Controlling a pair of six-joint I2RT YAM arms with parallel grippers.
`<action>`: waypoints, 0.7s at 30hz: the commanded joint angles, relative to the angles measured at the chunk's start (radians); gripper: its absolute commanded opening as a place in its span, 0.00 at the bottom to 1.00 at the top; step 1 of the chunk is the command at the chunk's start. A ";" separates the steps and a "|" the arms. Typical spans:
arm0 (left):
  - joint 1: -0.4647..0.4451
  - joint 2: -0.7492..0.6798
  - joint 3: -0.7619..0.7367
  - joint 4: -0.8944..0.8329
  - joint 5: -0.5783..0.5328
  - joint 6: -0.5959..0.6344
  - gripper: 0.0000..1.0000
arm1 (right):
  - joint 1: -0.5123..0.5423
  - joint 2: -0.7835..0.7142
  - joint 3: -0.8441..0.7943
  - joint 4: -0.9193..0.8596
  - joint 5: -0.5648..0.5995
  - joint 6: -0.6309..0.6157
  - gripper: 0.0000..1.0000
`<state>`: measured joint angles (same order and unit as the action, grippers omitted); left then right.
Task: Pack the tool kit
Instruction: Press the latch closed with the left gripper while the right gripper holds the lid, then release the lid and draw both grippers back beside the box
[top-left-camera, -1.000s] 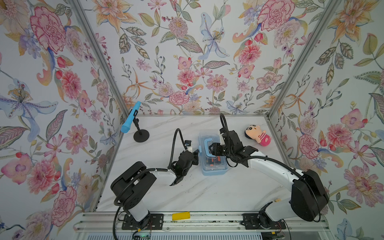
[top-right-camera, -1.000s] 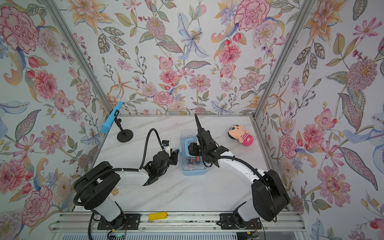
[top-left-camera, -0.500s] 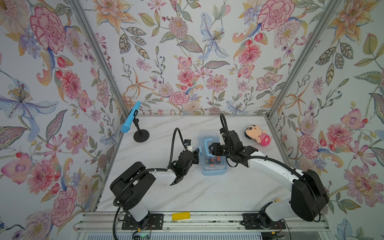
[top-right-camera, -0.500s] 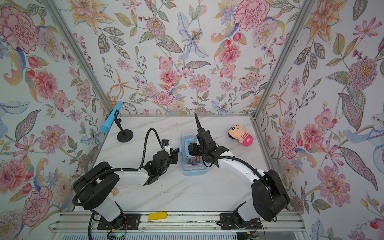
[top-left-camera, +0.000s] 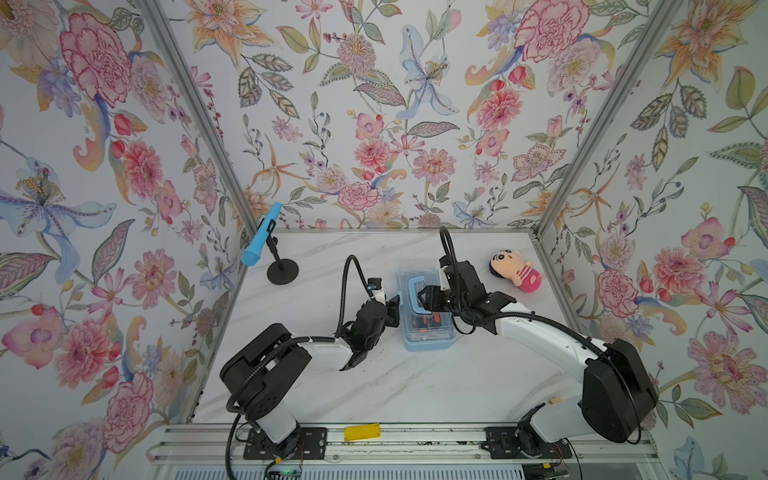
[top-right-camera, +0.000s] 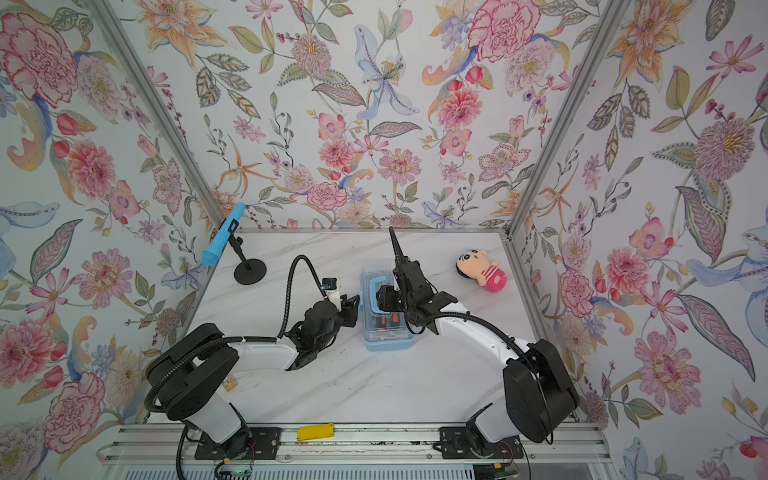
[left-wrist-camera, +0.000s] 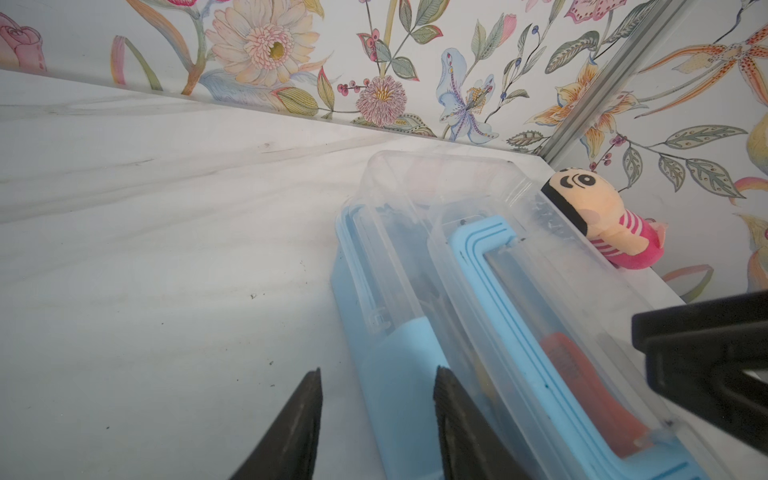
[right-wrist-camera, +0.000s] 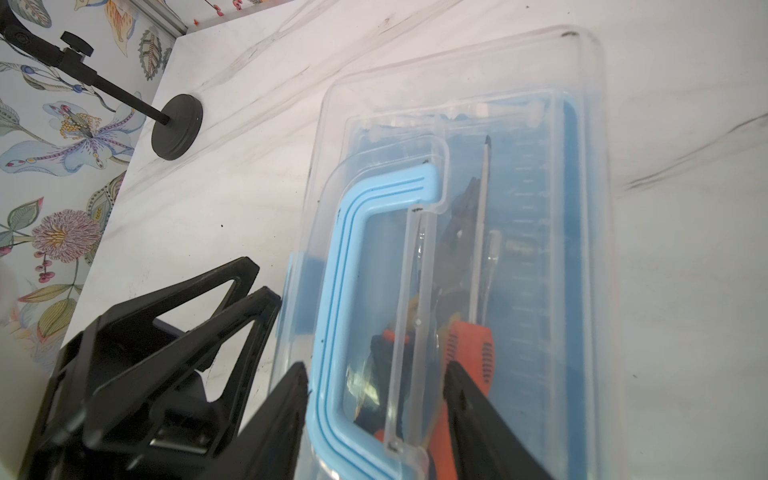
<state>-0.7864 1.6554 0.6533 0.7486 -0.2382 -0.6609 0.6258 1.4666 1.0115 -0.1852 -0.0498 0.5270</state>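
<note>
We saw no change: on the counter (top-left-camera: 415, 386) the box (top-left-camera: 428, 337) sat lidded, tools (right-wrist-camera: 469, 345) inside. Left jaws stood open astride the box's side latch (left-wrist-camera: 395, 374); right jaws straddled its handle (right-wrist-camera: 345, 249), grip unclear. Latching remained, we judged.

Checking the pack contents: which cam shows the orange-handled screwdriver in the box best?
Right wrist: through the clear lid the screwdriver shows shaft, tip and orange handle. Left wrist catches only a blurred orange handle under the lid. In both top views it is small orange flecks inside the tool kit.
</note>
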 joint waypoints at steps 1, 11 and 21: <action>-0.007 0.021 0.012 0.040 0.027 -0.024 0.47 | -0.006 0.032 -0.022 -0.052 -0.017 -0.009 0.54; -0.008 0.077 -0.021 0.148 0.087 -0.071 0.27 | -0.008 0.040 -0.017 -0.053 -0.021 -0.013 0.54; -0.009 0.120 -0.060 0.255 0.142 -0.102 0.22 | -0.008 0.052 -0.014 -0.056 -0.031 -0.013 0.54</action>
<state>-0.7883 1.7489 0.6167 0.9314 -0.1360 -0.7406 0.6209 1.4815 1.0115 -0.1585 -0.0647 0.5190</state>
